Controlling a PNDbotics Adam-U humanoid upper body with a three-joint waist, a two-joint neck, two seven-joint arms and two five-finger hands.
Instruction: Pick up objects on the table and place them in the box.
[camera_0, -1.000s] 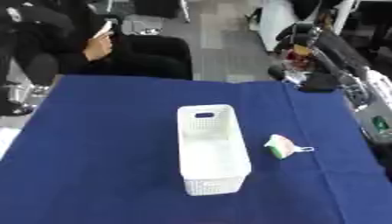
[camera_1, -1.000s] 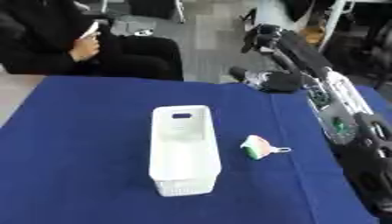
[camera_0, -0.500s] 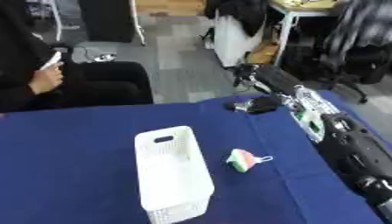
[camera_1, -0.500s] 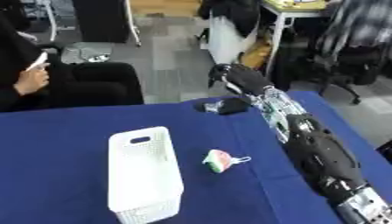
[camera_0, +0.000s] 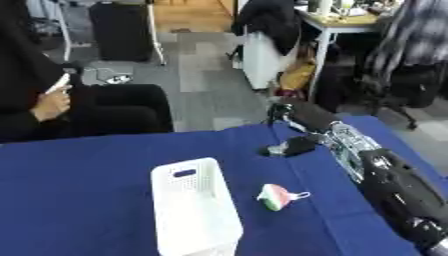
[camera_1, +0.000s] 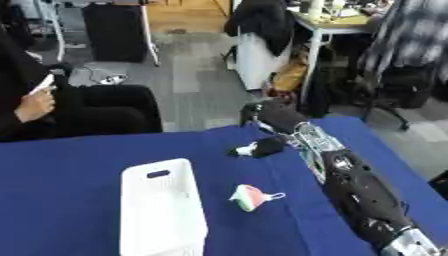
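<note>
A white lattice box stands lengthwise on the blue table, a little left of the middle, with nothing visible inside. To its right lies a small pink, green and white object with a thin loop on one side. My right arm stretches from the lower right corner toward the table's far edge. Its black hand hangs over the cloth beyond the small object and apart from it. The hand's pose is not clear. My left hand does not show.
A person in black sits just past the table's far left edge. Behind the table are grey floor, a desk and chairs. The blue cloth is bare left of the box and in front of the small object.
The whole picture has shifted and turned, so the camera has moved. The box and the small object keep their places on the cloth. My right hand stays near the far edge.
</note>
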